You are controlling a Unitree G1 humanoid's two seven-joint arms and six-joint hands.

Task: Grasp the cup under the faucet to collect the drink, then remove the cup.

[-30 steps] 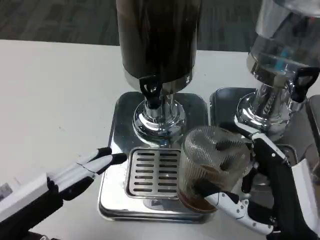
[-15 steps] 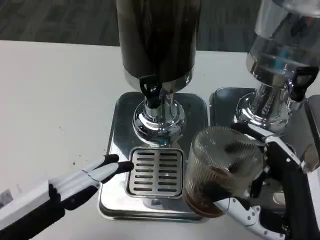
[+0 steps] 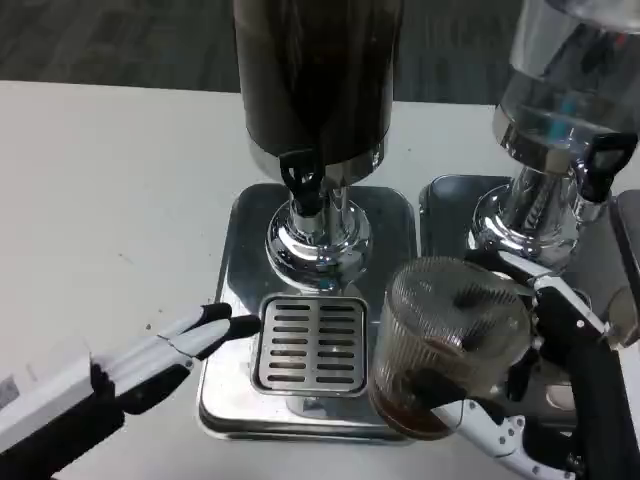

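White tabletop, dark dispenser (image 3: 315,90): the right hand (image 3: 540,390) grasps the ribbed cup (image 3: 450,340), brown drink inside, beside the grille (image 3: 310,343), apparently clear of the faucet (image 3: 302,182). Left hand (image 3: 165,350) waits released, fingers extended, hovering near the tray (image 3: 240,240).

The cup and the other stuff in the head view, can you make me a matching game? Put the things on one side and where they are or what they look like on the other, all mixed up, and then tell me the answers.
Things:
1. cup
2. drip grate
3. left hand
4. dark dispenser

Descriptions:
A. tall, standing at the back of the metal tray, with a black tap
B. clear and ribbed, brown drink at the bottom, held by the right hand
C. fingers stretched out, tips by the tray's left edge
D. silver with slots, below the tap

Pairs: 1-B, 2-D, 3-C, 4-A
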